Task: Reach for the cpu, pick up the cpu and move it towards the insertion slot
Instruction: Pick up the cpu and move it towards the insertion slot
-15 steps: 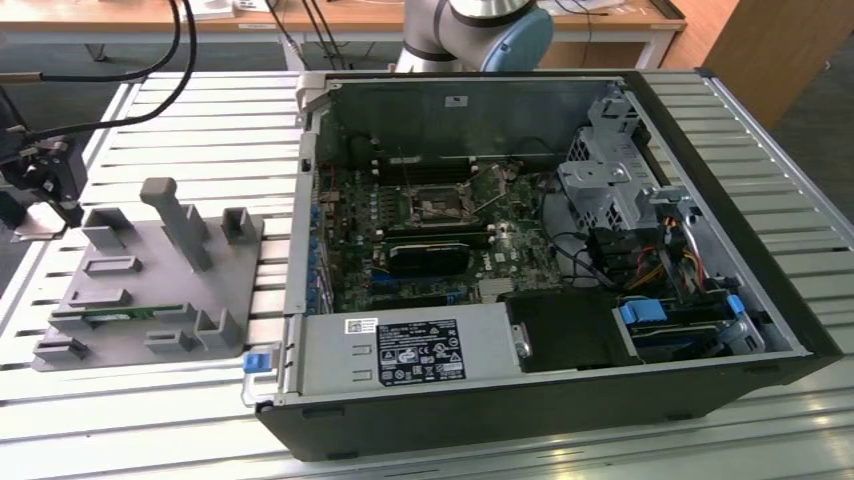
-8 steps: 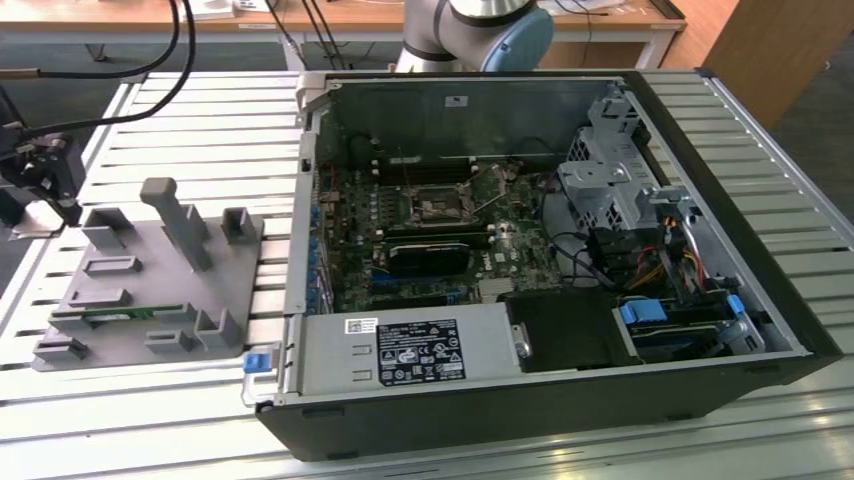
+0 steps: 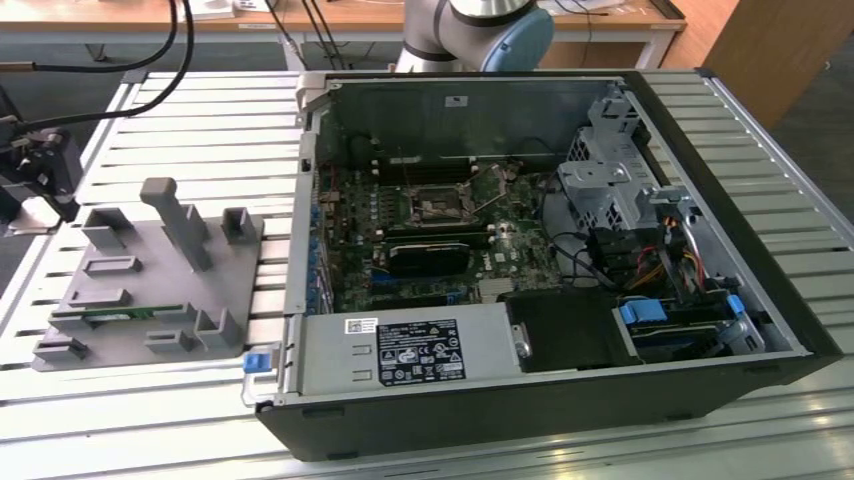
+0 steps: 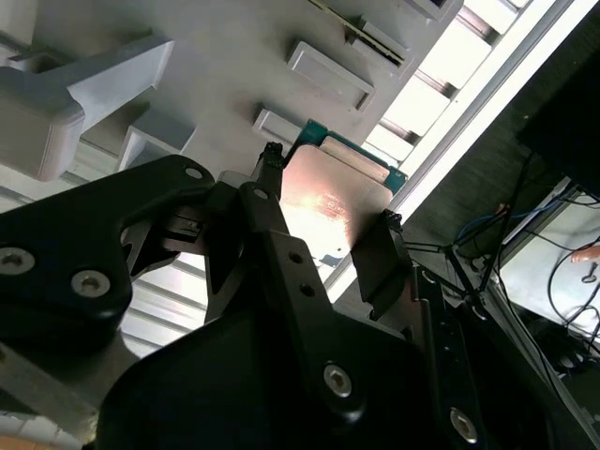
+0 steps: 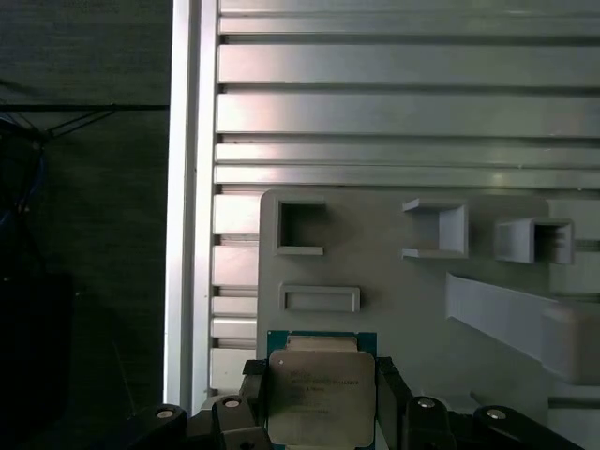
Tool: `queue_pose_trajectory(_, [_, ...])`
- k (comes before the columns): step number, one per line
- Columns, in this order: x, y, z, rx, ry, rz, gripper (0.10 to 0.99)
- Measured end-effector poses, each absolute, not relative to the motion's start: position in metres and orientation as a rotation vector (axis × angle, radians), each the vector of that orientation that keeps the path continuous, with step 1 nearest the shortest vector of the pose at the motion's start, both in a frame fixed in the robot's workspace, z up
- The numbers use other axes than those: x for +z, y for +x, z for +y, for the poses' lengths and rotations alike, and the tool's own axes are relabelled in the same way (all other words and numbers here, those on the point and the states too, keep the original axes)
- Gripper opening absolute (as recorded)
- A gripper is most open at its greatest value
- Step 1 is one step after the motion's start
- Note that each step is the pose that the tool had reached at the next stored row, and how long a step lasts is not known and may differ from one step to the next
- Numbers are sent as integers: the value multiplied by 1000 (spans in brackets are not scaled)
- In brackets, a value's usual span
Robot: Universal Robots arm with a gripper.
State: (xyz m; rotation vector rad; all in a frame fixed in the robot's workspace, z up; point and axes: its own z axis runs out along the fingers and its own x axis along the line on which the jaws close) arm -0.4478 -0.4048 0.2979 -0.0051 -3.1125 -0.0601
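Currently the gripper (image 5: 322, 375) is clamped on the cpu (image 5: 322, 398). In the first wrist view its two black fingers (image 5: 253, 394) press the chip's opposite edges, silver lid facing the camera, green substrate showing along one side. Same grip in the second wrist view: the cpu (image 4: 336, 197) sits btwn the fingertips of the gripper (image 4: 328, 225), lid catching a bright glare, green rim visible past it.

Landmark = grey parts fixture (image 5: 394, 281). The cpu is over the fixture's corner area, just beside a shallow rectangular pocket (image 5: 319, 298) & near a square pocket (image 5: 302, 228). Can't tell whether the chip rests on the fixture or is raised off it. A tall grey post (image 5: 525, 314) on the fixture stands apart from the chip.

In the exterior view the fixture (image 3: 154, 285) lies on the slatted aluminium table (image 3: 200, 120), w/ a green memory stick (image 3: 127, 315) slotted near the fixture's edge closest to the camera. An open PC case (image 3: 534, 420) lies just beside the fixture, on the exterior view's right of it. The insertion slot (image 3: 438, 205), a dark square socket w/ silver frame on the green mobo, is inside that case, well apart from the fixture. The robot arm's base (image 3: 481, 25) stands beyond the case, farther from the fixture.
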Motion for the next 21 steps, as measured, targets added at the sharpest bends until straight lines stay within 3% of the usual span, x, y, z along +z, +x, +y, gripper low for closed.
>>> queue_pose_trajectory(21, [311,-448,-404,-60,-5,-3112,545])
